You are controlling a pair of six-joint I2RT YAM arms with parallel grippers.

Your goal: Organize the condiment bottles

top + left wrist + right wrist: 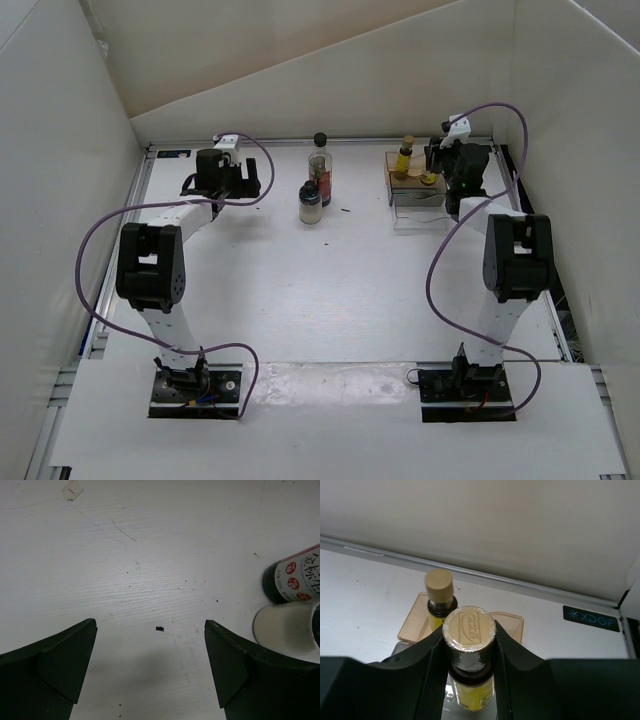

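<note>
Placing is the step in hand at the far right of the counter. The right gripper is clamped on the neck of a small yellow bottle just under its gold foil cap, with a finger pressed to each side. It holds the bottle upright over the clear rack with the brown base. A second yellow bottle, tan-capped, stands on the rack just to the left of it.

Whether the held bottle already rests on the base cannot be told from these views. The next move probably calls for lowering it straight down until it sits beside its twin, then parting the fingers and lifting away without tipping either bottle.

The left gripper hangs over bare counter with its fingers spread wide, holding and touching nothing. Near it, at mid-counter and well apart from the rack, wait the tall bottle, with its round black cap and red label, and the squat jar just in front of it. By this reading two of the four bottles are at the rack and two are left to bring over.
</note>
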